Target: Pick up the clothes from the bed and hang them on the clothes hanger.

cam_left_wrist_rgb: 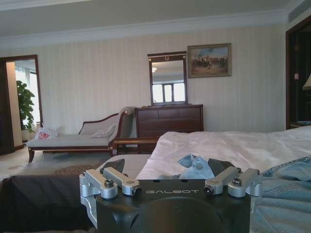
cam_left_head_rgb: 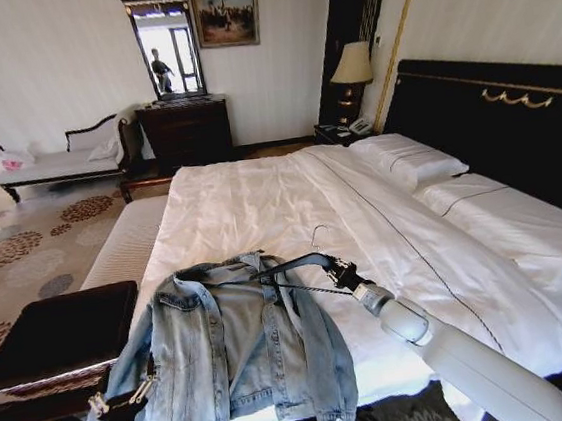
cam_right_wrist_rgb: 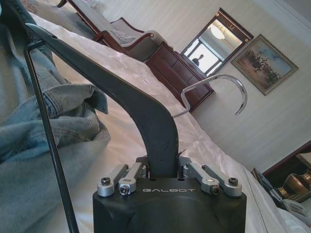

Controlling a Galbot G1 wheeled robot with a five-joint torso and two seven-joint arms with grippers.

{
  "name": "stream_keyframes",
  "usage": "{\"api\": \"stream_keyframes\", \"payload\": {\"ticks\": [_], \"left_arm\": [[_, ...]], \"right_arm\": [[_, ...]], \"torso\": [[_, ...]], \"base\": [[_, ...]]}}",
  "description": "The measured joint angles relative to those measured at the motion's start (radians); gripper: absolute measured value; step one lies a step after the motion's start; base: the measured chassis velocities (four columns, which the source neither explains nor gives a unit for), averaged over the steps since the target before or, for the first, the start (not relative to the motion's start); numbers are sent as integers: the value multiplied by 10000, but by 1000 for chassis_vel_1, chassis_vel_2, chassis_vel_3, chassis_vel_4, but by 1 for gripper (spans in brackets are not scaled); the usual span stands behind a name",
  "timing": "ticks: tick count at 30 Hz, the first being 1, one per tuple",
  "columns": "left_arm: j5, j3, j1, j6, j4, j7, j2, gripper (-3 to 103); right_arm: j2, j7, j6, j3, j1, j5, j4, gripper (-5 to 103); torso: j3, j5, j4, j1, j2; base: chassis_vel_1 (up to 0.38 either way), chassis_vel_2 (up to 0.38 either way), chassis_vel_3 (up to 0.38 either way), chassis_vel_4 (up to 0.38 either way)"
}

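Denim jacket lies open and face-up at the foot of the bed, collar toward the dresser, while the right gripper, clamped on one shoulder of the black hanger, holds it just over the collar, apparently to thread it in. Left gripper sits low by the jacket's left edge, jaws spread and empty; white duvet, patterned carpet, dark dresser beyond

Hotel-style bedroom, wide white bed, bedside lamp, daybed, dresser mirror
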Motion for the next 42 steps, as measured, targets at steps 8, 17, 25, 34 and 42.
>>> {"api": "stream_keyframes", "payload": {"ticks": [8,17,25,34,42], "left_arm": [[-1,-13,-29,9,-1,-1,22,98],[-49,-40,-109,241,-12,-61,117,98],[-944,97,-796,1884,-436,-450,772,98],[-2091,733,-2626,4381,-853,-1642,1948,98],[-3791,2262,-4695,6124,-147,-2775,3066,100]], "right_arm": [[67,2,0,80,-105,17,58,27],[107,87,9,151,-227,184,129,27],[263,122,19,248,-329,276,175,27],[414,140,27,-215,154,458,22,27],[479,143,-11,-475,535,608,-99,27]], "torso": [[0,0,3,-1,0],[-2,-2,3,-2,1],[0,-2,4,3,-1],[0,1,3,0,0],[0,-5,-2,3,-1]], "base": [[135,146,-137,-141],[83,69,-67,-65],[-8,-5,4,1],[0,0,0,0],[3,6,13,2]]}}
